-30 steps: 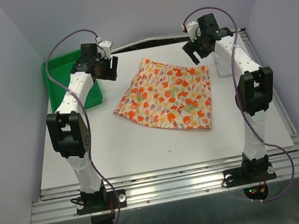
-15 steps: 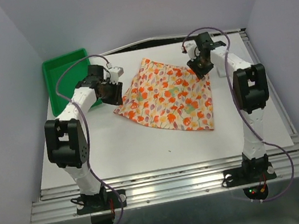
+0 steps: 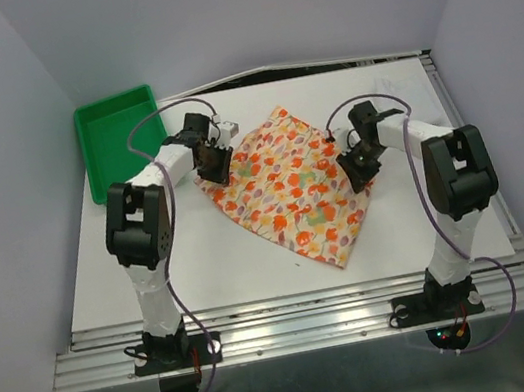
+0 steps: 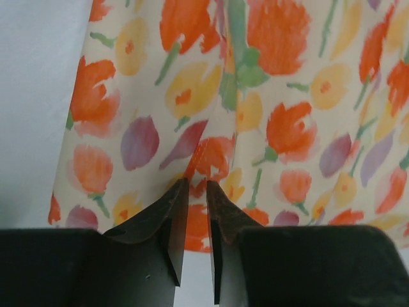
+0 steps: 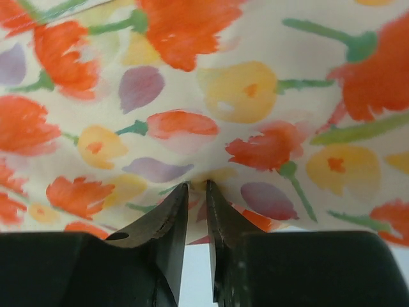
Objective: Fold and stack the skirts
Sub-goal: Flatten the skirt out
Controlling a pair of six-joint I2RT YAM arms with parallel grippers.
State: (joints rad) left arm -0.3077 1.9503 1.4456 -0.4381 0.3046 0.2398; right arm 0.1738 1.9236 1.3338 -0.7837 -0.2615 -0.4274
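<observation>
Our left tool [image 4: 197, 187] and right tool [image 5: 197, 185] are each nearly closed, pinching opposite edges of the floral skirt [image 3: 292, 191] lying on the worktop [image 3: 204, 267]. We judge it light and floppy, best held at its corners.

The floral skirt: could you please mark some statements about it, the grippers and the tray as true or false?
1. The left gripper pinches the floral skirt. True.
2. The floral skirt lies in the green tray. False: it lies on the table, apart from the tray.
3. The right gripper hangs open, clear of the cloth. False: its jaws are closed on the skirt's edge.
4. The green tray sits at the table's far left corner. True.
</observation>
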